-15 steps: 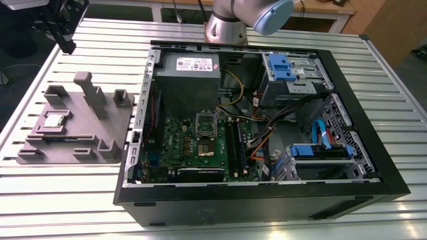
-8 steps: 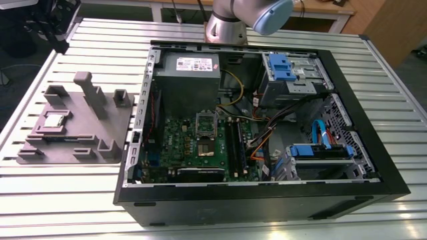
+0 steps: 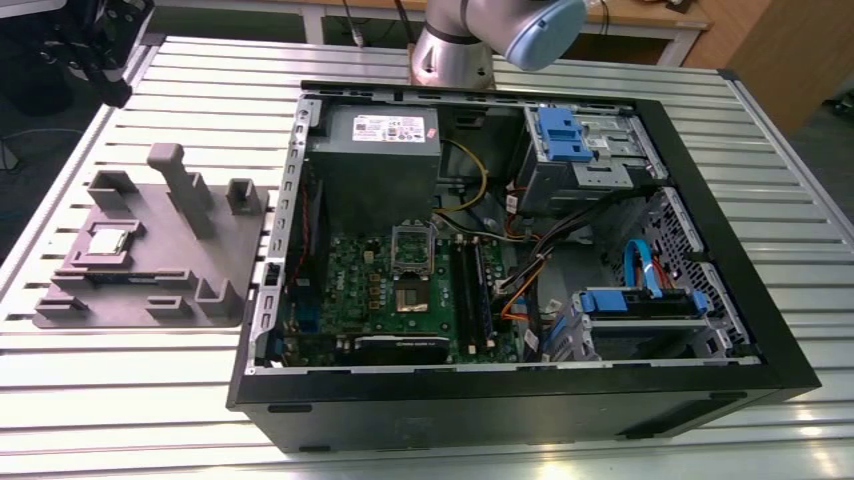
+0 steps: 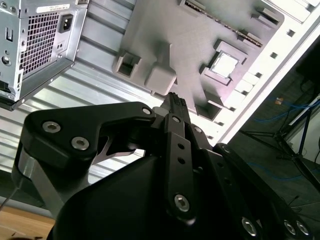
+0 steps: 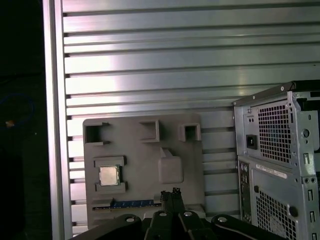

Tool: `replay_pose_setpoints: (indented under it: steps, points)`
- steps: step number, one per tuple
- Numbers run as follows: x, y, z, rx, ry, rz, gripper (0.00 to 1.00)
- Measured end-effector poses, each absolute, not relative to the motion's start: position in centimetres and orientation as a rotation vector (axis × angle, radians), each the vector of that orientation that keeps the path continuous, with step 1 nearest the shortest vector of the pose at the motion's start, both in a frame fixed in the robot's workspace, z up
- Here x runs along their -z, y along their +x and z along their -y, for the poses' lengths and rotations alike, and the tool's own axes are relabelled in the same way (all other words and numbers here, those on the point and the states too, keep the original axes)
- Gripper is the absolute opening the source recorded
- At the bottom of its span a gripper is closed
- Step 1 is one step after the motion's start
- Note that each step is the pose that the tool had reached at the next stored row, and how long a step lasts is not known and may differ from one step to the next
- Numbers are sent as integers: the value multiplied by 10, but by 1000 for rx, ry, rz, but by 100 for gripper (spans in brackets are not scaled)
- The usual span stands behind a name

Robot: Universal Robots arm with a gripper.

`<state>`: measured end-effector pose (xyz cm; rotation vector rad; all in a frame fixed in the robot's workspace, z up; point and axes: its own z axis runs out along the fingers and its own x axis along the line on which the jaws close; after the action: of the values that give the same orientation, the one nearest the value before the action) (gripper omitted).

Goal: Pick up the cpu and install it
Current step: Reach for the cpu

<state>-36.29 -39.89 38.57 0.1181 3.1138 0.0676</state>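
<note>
**benchrat:** where's the cpu (image 3: 110, 241) sitting right now?

**slotjockey:** it's in a square pocket of the grey tray (image 3: 160, 290); lying flat, silvery top facing up; the tray is on the slatted metal surface (image 3: 134, 400), just beside the open computer case (image 3: 534, 395), on the exterior view's left; both wrist views show the chip too (image 4: 224, 65) (image 5: 109, 175), seated in its recess with raised grey walls around it

**benchrat:** and the tool, has it got anything?

**slotjockey:** nope; in both wrist views the tool (image 4: 175, 100) (image 5: 172, 192) has its two black fingers pressed together with nothing between them; it hangs above the tray (image 5: 145, 155), lined up nearer a rounded grey block (image 5: 170, 169) than the chip; clearly apart from the cpu, no contact

**benchrat:** what about the case?

**slotjockey:** it's lying on its side, panel off; the green motherboard (image 3: 400, 290) is exposed in the middle, and the grey power supply (image 3: 380, 130) sits at the end nearest the arm (image 3: 481, 40); the arm's base stands on the surface right behind the case
</note>
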Motion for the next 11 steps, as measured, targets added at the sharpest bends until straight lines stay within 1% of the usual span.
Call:
replay_pose_setpoints:
  steps: [11]
  points:
    - [-385,-368,399,-68,118,-3114,11]
